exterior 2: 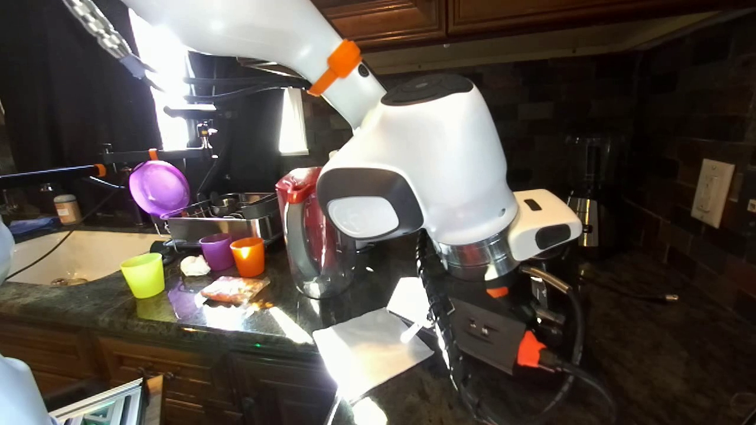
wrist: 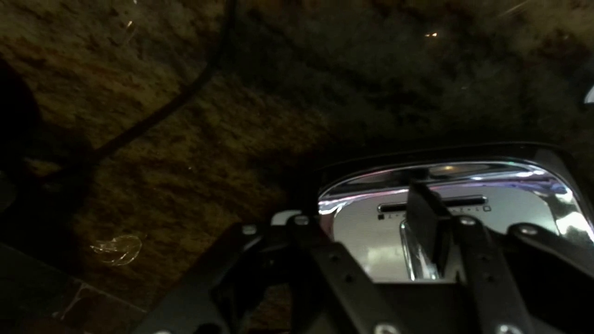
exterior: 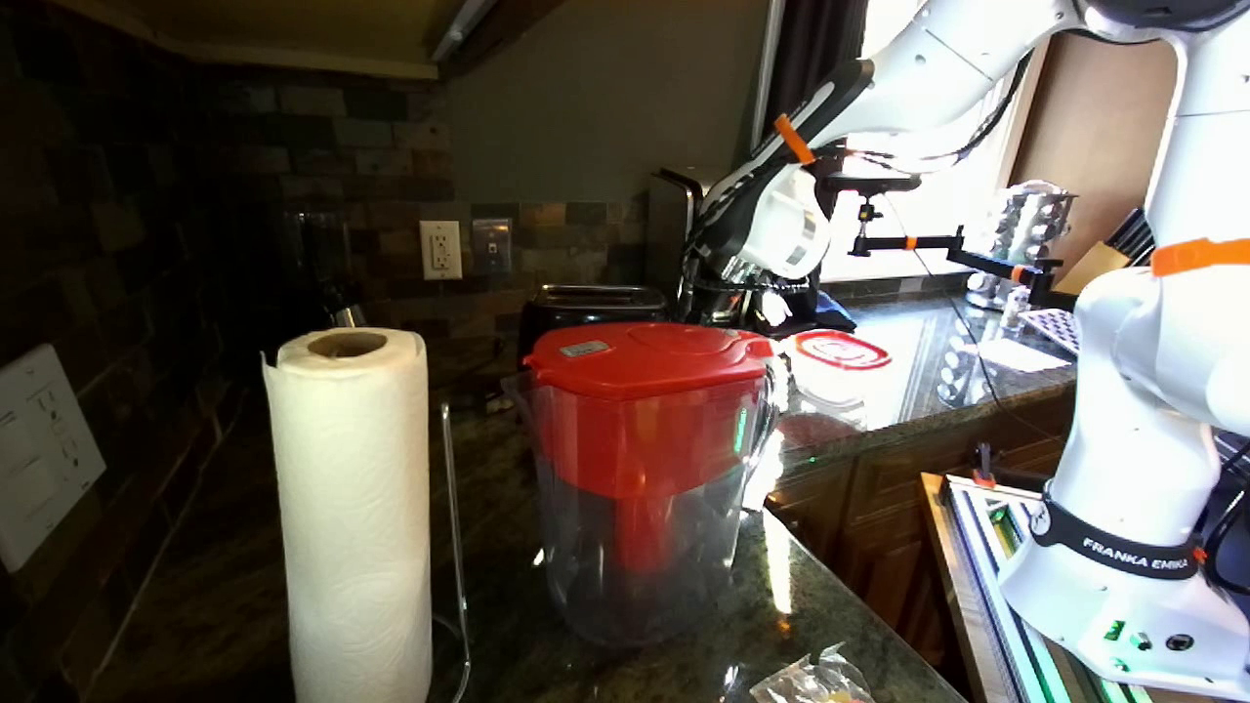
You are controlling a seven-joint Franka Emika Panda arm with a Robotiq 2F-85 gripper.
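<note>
My arm (exterior: 937, 88) rises from its base (exterior: 1123, 586), the forearm slopes down, and the wrist (exterior 2: 425, 165) folds so the gripper (wrist: 366, 213) points mostly downward. In the wrist view I see its 2 fingers spread, the end panel of the toaster (wrist: 515, 199) showing through the gap. The finger at the right of that view crosses in front of the panel's numbered slot; I can't tell whether it touches. The toaster fills the lower right there; in an exterior view the toaster (exterior: 596, 303) stands near the wall, beyond the red-lidded pitcher (exterior: 645, 439).

For room, I have stone counter (wrist: 139, 60) along the top and left of the wrist view, crossed by a dark cord (wrist: 195, 86), with tile (wrist: 100, 306) cutting in at the lower left. The counter's front edge runs near the pitcher, and a paper towel roll (exterior: 356, 517) stands on its other side, a gap between the 2. An upper cabinet (exterior 2: 390, 20) spans the background overhead. Cables (exterior 2: 438, 313) hang from the wrist near the gripper, while 3 cups (exterior 2: 248, 257) stand well away, toward the sink (exterior 2: 100, 245).
</note>
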